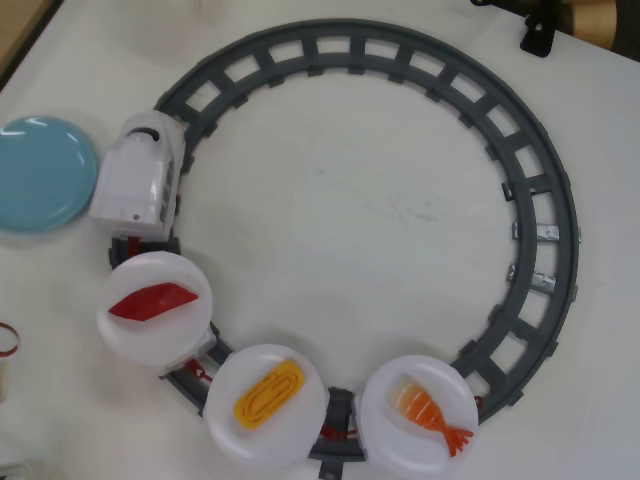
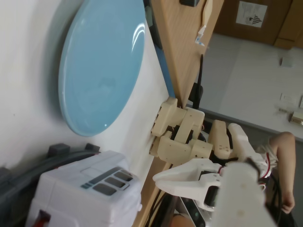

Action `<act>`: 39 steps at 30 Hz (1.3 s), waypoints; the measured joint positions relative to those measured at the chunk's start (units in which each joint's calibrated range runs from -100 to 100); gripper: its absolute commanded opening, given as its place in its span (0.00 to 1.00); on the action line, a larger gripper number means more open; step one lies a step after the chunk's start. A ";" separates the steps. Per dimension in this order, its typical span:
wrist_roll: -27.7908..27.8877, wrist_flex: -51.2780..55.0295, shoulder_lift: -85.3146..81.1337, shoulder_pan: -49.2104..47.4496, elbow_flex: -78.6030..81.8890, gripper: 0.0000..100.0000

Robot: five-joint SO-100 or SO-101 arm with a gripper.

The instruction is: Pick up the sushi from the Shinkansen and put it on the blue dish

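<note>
Progress looks close to nil: the sushi [image 1: 268,394], a yellow ridged egg piece, lies on a white plate [image 1: 290,440] carried by the middle car of the Shinkansen [image 1: 140,182], and the blue dish [image 1: 40,172] at the left edge of the overhead view is bare. Lifting, carrying and setting down all seem left to do. The train sits on the left part of the grey ring track [image 1: 545,200], its nose just beside the dish; a red tuna piece [image 1: 153,300] rides the plate ahead of the egg and a shrimp [image 1: 430,408] the plate behind

The overhead view shows all three loaded plates and the whole loop on the white desk [image 1: 360,200], yet no arm at all. The wrist view shows what it lacks: the pincer [image 2: 163,177], pale and blurred at the lower right, off the desk edge and well apart from the egg, holding nothing; how wide its jaws stand I cannot tell. That view also catches the dish and train body close up, but not the sushi
</note>
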 measured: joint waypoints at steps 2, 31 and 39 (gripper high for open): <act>0.00 -0.08 -0.25 0.00 0.91 0.16; 0.00 -0.17 0.00 -0.25 3.29 0.16; 0.00 -0.17 0.00 -0.25 3.29 0.16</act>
